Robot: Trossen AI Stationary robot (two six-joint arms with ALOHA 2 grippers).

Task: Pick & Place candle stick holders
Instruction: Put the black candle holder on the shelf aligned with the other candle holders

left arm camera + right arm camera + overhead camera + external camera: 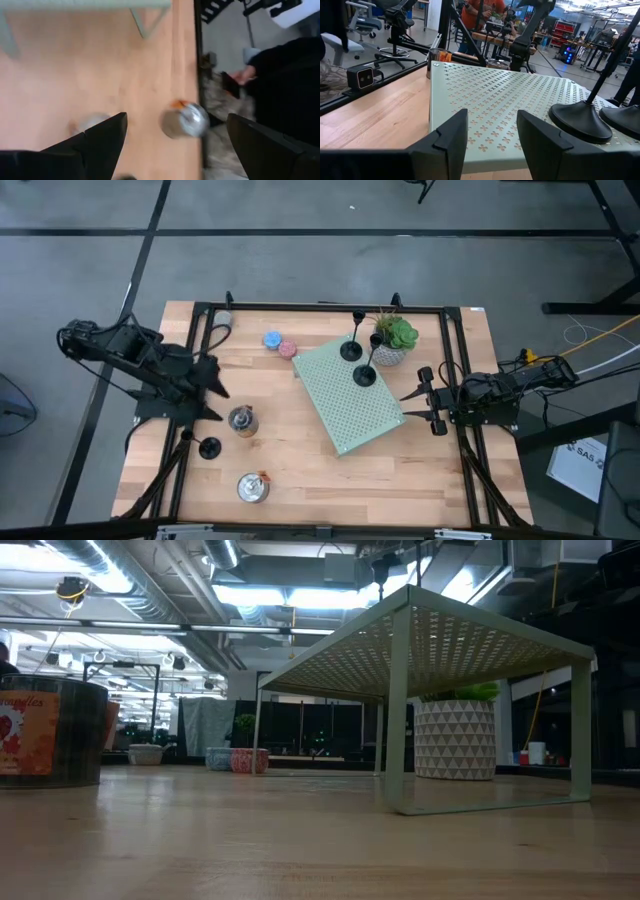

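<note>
Black holder [209,447] only in high view, nr spread left claw [217,402]; right claw [407,408] spread.

likely a lab: exposed ducts [130,590], workbenches [495,37].

Two holders [357,363] on shelf [345,412]

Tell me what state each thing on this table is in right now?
Two candle stick holders: upright on the green perforated shelf.
Third candle stick holder: on the table, near the left gripper.
Left gripper: open, empty.
Right gripper: open, empty, at the shelf's edge.
Silver tins: standing on the table.
</note>
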